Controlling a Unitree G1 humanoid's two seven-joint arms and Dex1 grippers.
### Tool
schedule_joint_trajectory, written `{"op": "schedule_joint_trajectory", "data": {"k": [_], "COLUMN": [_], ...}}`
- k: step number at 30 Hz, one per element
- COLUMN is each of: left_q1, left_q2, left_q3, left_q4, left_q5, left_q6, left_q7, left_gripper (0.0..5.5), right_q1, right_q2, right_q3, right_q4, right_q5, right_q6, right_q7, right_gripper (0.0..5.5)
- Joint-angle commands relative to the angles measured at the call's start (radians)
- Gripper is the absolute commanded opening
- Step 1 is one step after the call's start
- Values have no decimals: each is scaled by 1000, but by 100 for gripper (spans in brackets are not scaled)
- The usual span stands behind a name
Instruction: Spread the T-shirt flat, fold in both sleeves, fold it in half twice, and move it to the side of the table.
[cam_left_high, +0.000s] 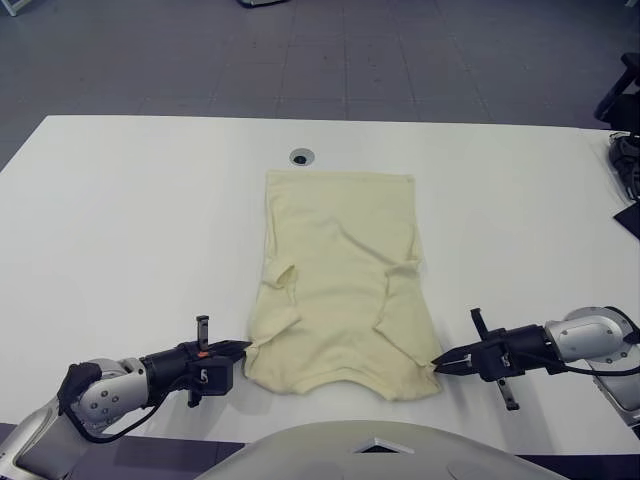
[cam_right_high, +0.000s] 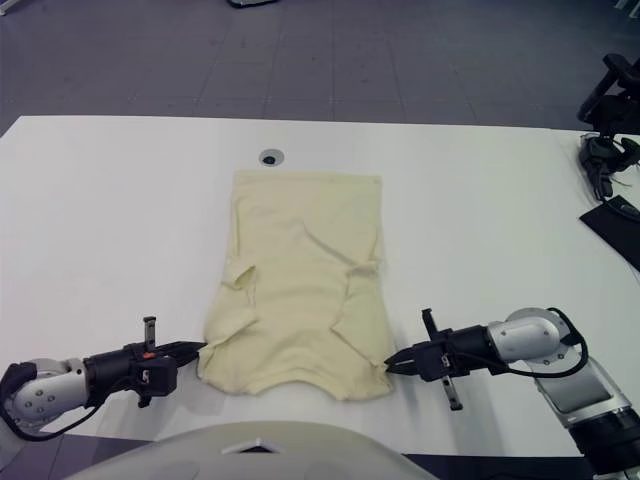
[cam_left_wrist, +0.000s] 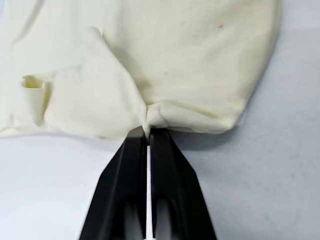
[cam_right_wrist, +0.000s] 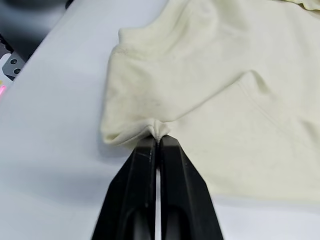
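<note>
A pale yellow T-shirt (cam_left_high: 340, 280) lies on the white table (cam_left_high: 120, 220) with both sleeves folded in over its body. My left gripper (cam_left_high: 243, 349) is at the shirt's near left corner, shut on a pinch of cloth (cam_left_wrist: 149, 120). At the near right corner my right gripper (cam_left_high: 437, 364) is likewise shut on the fabric edge (cam_right_wrist: 159, 131). Both arms lie low along the table's near edge.
A round grommet hole (cam_left_high: 301, 157) sits in the table just beyond the shirt's far edge. Dark cables and gear (cam_left_high: 628, 165) rest at the far right edge of the table. Bare table surface extends on both sides of the shirt.
</note>
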Motion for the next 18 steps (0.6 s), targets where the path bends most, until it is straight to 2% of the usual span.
{"op": "schedule_joint_trajectory", "data": {"k": [1,9,18], "left_q1": [19,97,149], "left_q2": [38,38,-35], "left_q3": [128,437,613], "left_q4": [-81,-305,-339], "left_q5": [-214,-519,-488], "left_q6": [117,246,261], "left_q7": [-96,-270,-359], "left_gripper": [0,0,0], "right_q1": [-47,-55,3], "right_q2": [21,39,46], "right_q3": [-46,-133,-306], "right_q4": [-11,-119,-212], "right_q5": [143,374,554], "right_q6": [76,229,323], "right_q7": [14,26,42], "right_gripper": [3,3,3]}}
